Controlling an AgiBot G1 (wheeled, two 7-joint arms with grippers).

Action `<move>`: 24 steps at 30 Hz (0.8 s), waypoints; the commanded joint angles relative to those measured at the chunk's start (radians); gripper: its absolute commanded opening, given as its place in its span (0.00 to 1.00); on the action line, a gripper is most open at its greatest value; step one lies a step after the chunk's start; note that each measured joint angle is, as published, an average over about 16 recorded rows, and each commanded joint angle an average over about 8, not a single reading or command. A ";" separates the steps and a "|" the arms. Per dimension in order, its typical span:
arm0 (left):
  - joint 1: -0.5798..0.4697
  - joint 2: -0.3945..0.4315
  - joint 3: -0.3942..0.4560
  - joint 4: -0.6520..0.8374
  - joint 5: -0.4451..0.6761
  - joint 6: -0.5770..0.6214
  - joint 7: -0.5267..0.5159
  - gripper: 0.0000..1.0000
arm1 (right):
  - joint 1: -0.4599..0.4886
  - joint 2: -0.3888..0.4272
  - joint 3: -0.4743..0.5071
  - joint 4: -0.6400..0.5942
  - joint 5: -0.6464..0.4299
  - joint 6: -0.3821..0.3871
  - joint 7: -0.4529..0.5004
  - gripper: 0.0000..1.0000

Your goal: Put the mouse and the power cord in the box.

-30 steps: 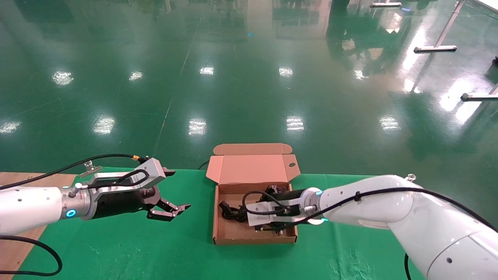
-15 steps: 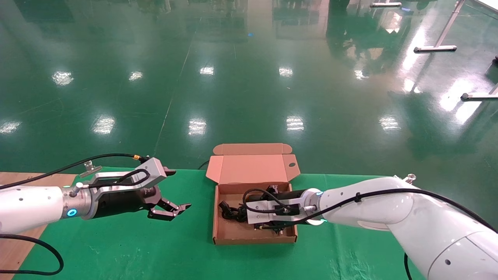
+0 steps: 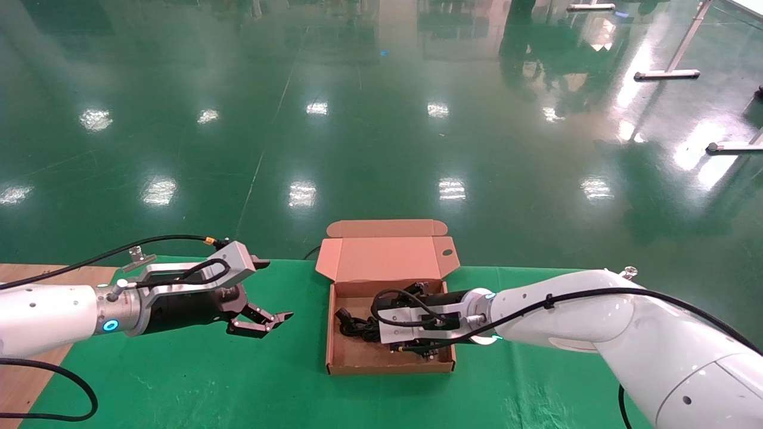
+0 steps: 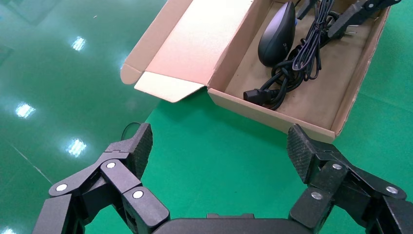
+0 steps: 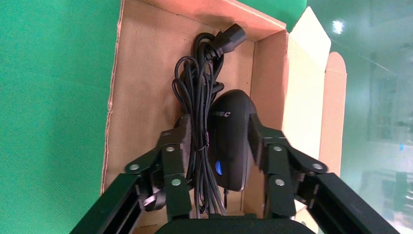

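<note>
The brown box (image 3: 390,368) lies open on the green cloth, its lid (image 3: 384,259) standing at the far side. Inside it is the power cord (image 3: 351,325), a black bundle (image 5: 195,68) with its connector (image 5: 229,39) near a box corner. My right gripper (image 3: 387,336) is down inside the box, opening around the glossy black mouse (image 5: 229,139). The mouse's thin tied cable (image 5: 202,146) lies between a finger and the mouse. The left wrist view shows the mouse (image 4: 276,34) and cord (image 4: 280,85) in the box. My left gripper (image 3: 259,322) hovers open, left of the box, holding nothing.
The green cloth (image 3: 238,381) covers the table, with bare wood (image 3: 24,369) at the left edge. Beyond the table's far edge is glossy green floor (image 3: 381,119) with metal stand feet (image 3: 667,74) at the far right.
My right gripper has shifted slightly toward the far side inside the box with the mouse. The left arm has not moved.
</note>
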 commanded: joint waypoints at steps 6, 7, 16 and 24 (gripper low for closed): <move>0.024 -0.017 -0.042 -0.039 -0.017 0.034 -0.020 1.00 | -0.016 0.027 0.028 0.030 0.026 -0.028 0.020 1.00; 0.031 -0.022 -0.054 -0.051 -0.021 0.044 -0.026 1.00 | -0.022 0.035 0.039 0.038 0.037 -0.038 0.028 1.00; 0.096 -0.069 -0.168 -0.158 -0.067 0.136 -0.082 1.00 | -0.089 0.146 0.158 0.155 0.156 -0.151 0.113 1.00; 0.153 -0.110 -0.269 -0.253 -0.108 0.218 -0.131 1.00 | -0.149 0.247 0.263 0.263 0.263 -0.252 0.190 1.00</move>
